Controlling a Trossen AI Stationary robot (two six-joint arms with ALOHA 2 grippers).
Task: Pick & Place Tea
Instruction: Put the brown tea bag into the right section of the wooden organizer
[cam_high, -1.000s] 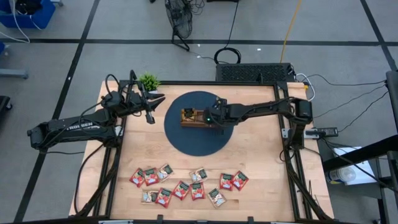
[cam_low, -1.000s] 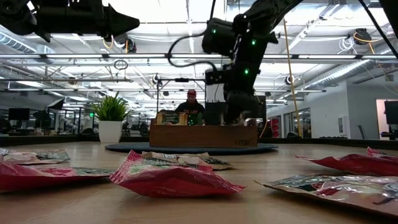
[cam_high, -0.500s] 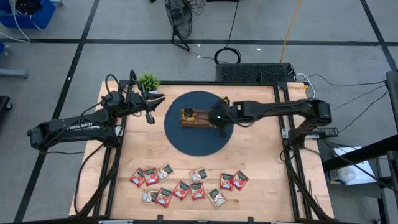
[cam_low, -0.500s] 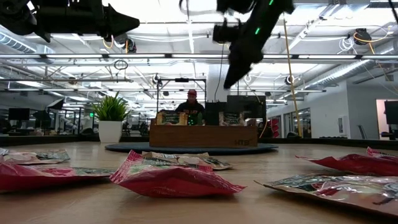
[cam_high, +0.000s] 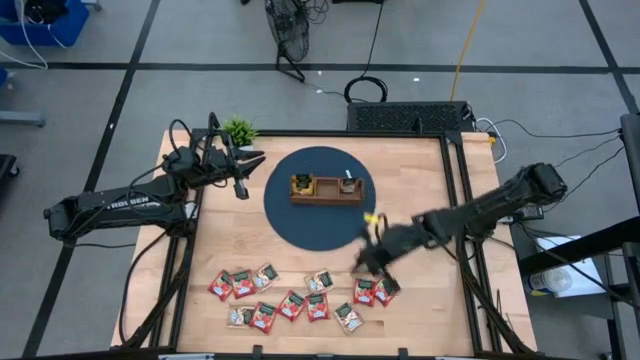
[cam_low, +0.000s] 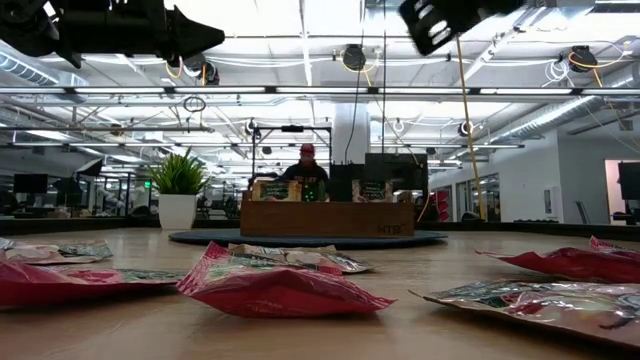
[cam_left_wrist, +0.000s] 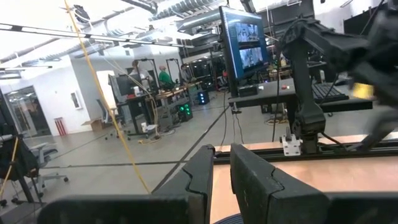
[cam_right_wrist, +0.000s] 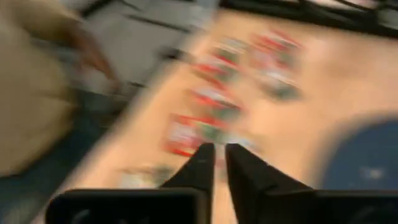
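Since half a second ago the right gripper (cam_high: 368, 258) has swung away from the wooden tray (cam_high: 326, 190) and now hangs over bare tabletop just short of the tea sachets (cam_high: 300, 295), its fingers (cam_right_wrist: 208, 163) nearly closed with only a thin gap and nothing between them. Behind those fingers the tray sits on the round dark mat (cam_high: 318, 197), holding upright sachets in its two end compartments; the middle one is empty. Ahead of the fingers the remaining red, orange and green-and-white sachets lie scattered flat along the near edge of the wooden table (cam_high: 420, 310). The left gripper (cam_high: 243, 172) waits by the small potted plant (cam_high: 239, 130) at the far left corner, fingers (cam_left_wrist: 205, 174) close together and empty. Beyond the table, a person in a red cap (cam_low: 307, 170) sits in the room behind the tray, with desks and a monitor (cam_left_wrist: 244, 46) farther off.
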